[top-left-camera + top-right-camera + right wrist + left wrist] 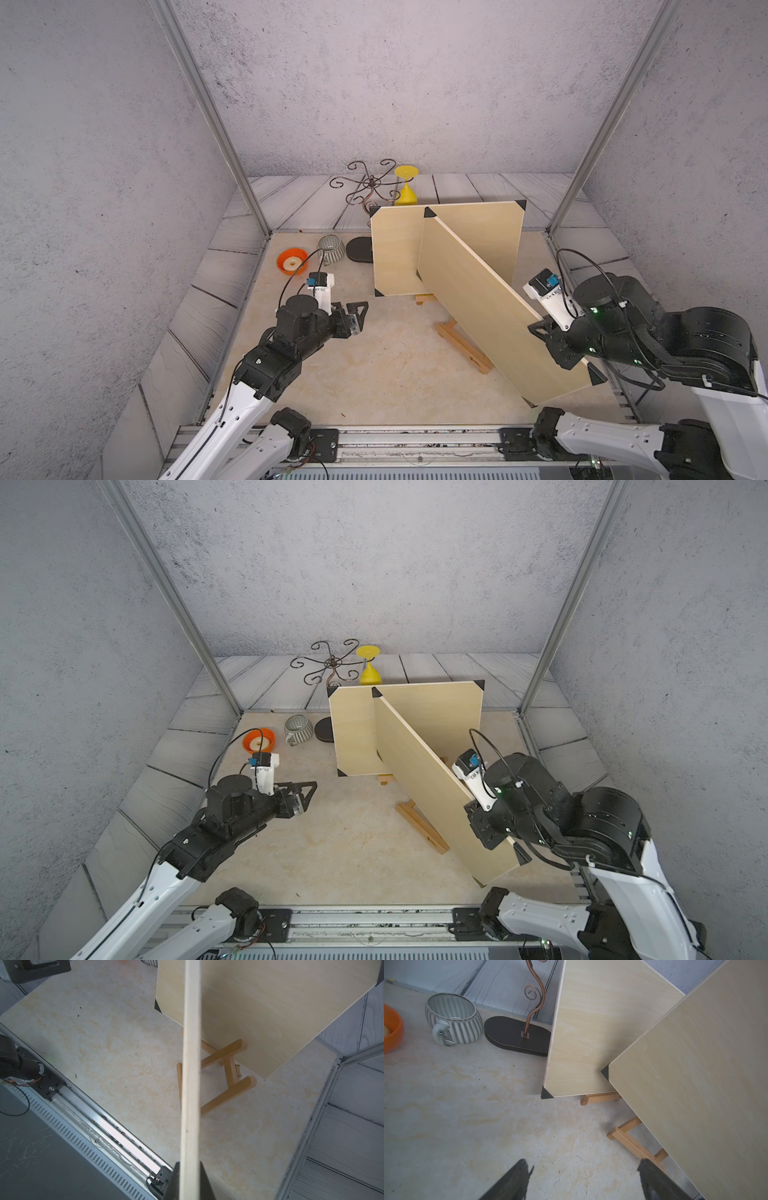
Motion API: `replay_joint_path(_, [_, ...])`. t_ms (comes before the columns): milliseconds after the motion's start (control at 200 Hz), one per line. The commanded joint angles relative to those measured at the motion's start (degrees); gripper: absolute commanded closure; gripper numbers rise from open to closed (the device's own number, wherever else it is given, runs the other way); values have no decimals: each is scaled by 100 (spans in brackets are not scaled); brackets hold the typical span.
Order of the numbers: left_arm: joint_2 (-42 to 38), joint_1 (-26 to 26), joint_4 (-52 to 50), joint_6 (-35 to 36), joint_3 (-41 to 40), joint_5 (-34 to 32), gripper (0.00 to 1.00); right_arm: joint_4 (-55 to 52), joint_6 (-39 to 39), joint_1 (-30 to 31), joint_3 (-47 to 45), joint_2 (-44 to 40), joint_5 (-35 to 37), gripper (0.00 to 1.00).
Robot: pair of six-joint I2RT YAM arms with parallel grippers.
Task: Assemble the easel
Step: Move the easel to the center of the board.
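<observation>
My right end effector (540, 329) pinches the upper edge of the loose board (490, 307). The board slants from the middle of the worktop (365, 374) toward its near right corner, above the wooden easel frame (461, 345). A second board (397, 249) stands upright near the far edge. I cannot tell whether the loose board's far corner touches it. My left end effector (358, 316) hovers spread and empty, nearer the left edge. I think the step is seating the loose board on the frame. I would bring the left end effector in to steady the free end, lower slowly and level the bottom edge, and avoid swinging into the standing board.
</observation>
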Motion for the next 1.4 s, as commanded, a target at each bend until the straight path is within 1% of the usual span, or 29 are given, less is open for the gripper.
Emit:
replay_joint_path(0, [55, -91, 204, 104, -15, 94, 14, 299, -139, 0, 199, -240, 424, 100])
replay_joint_path(80, [79, -107, 287, 131, -51, 83, 15, 267, -176, -1, 219, -180, 513, 100])
replay_joint_path(230, [192, -111, 398, 124, -52, 131, 15, 392, -325, -8, 6, -55, 411, 100])
replay_joint_path(420, [164, -111, 372, 161, -75, 172, 14, 605, -477, -10, -194, -12, -37, 100])
replay_joint_path(600, [160, -111, 365, 176, -109, 142, 15, 533, -532, -52, -466, 23, 312, 100])
replay_joint_path(786, [176, -111, 366, 189, -146, 130, 15, 603, -625, -113, -660, -21, 293, 100])
replay_joint_path(896, [186, -111, 382, 188, -155, 135, 15, 688, -652, -149, -848, -56, 12, 100])
replay_joint_path(1051, [177, -111, 343, 185, -155, 125, 15, 717, -683, -150, -869, -115, -414, 100])
replay_joint_path(1216, [180, -111, 317, 178, -164, 71, 15, 542, -660, -149, -940, -50, -534, 100])
replay_joint_path(1396, [209, -111, 326, 177, -164, 71, 15, 472, -617, -157, -905, -185, -594, 100])
